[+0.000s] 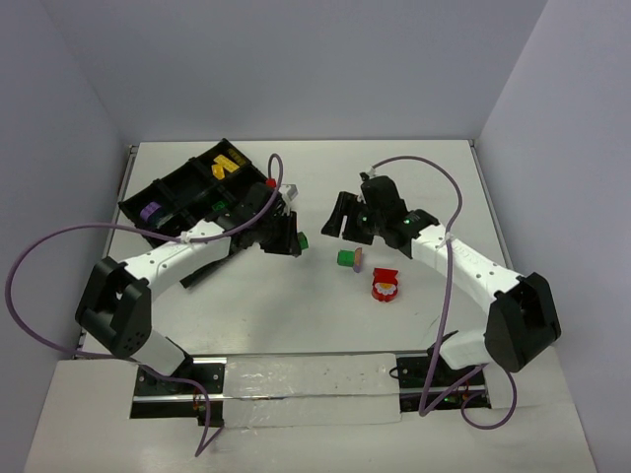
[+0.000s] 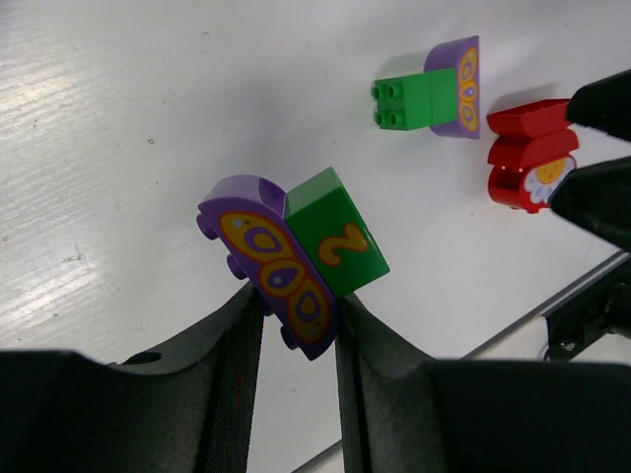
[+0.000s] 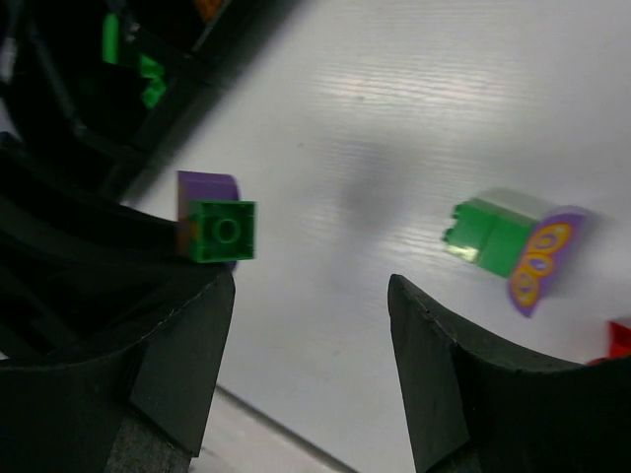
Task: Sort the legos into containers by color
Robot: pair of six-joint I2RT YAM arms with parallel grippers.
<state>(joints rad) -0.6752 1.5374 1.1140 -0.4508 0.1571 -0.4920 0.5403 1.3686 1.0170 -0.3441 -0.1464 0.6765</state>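
The black divided tray [image 1: 163, 180] lies just left of the left gripper [image 2: 299, 313], which pinches a purple-and-green butterfly brick [image 2: 325, 246] above the table [image 1: 296, 325]. The right gripper [image 3: 308, 296], jaws spread, hovers just beyond the loose green-and-purple brick [image 1: 349, 258].

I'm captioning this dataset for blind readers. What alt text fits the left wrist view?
The left gripper pinches a purple-and-green brick above the white table. Farther off lie a second green-and-purple brick and a red brick.
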